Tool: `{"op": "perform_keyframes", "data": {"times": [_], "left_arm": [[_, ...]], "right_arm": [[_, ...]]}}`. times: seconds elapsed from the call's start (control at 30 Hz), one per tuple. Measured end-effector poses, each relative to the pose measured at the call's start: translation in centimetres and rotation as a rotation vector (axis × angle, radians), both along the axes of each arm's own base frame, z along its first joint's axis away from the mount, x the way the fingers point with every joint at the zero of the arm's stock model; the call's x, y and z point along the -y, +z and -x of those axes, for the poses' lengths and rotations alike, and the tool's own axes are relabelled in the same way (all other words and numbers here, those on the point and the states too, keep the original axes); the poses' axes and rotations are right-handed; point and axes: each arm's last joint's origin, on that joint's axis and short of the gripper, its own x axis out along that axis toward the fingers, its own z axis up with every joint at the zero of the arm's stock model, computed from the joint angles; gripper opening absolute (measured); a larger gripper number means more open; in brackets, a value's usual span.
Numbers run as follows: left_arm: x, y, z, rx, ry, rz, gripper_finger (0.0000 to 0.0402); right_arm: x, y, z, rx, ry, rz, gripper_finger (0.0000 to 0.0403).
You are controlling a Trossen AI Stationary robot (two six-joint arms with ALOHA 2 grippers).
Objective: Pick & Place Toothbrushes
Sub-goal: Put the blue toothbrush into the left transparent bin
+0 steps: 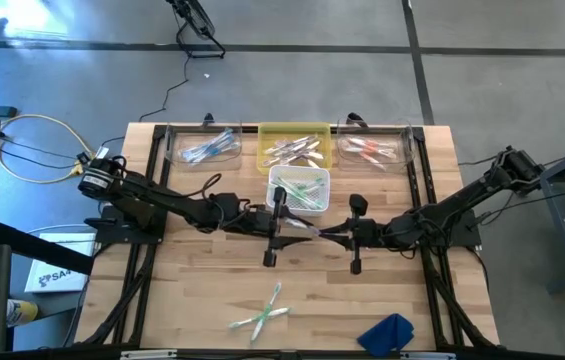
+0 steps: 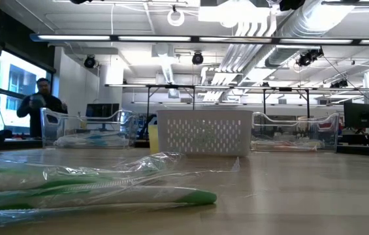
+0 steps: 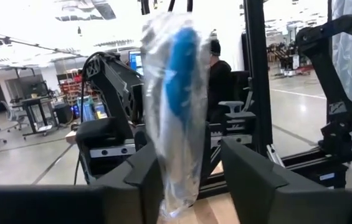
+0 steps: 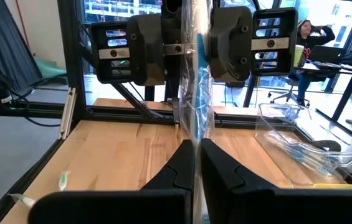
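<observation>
A wrapped blue toothbrush (image 3: 177, 106) is showing as a blur in the left wrist view, its top just inside the picture's edge. In the low view, green toothbrushes (image 2: 93, 192) are lying close to the camera, blurred and cut off at the left edge. The bins' (image 1: 295, 148) contents are looking too small to count from above.
</observation>
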Motion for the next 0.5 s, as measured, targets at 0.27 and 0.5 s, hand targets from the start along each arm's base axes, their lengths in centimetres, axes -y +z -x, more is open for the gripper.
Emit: {"op": "perform_keyframes", "data": {"times": [0.27, 0.5], "left_arm": [[-0.05, 0.0, -0.01, 0.004, 0.014, -0.022, 0.005], [-0.05, -0.01, -0.01, 0.003, 0.022, -0.021, 0.0028]], "right_arm": [[-0.03, -0.01, 0.01, -0.002, 0.008, 0.001, 0.0004], [-0.03, -0.04, 0.02, -0.004, 0.005, 0.002, 0.0004]]}}
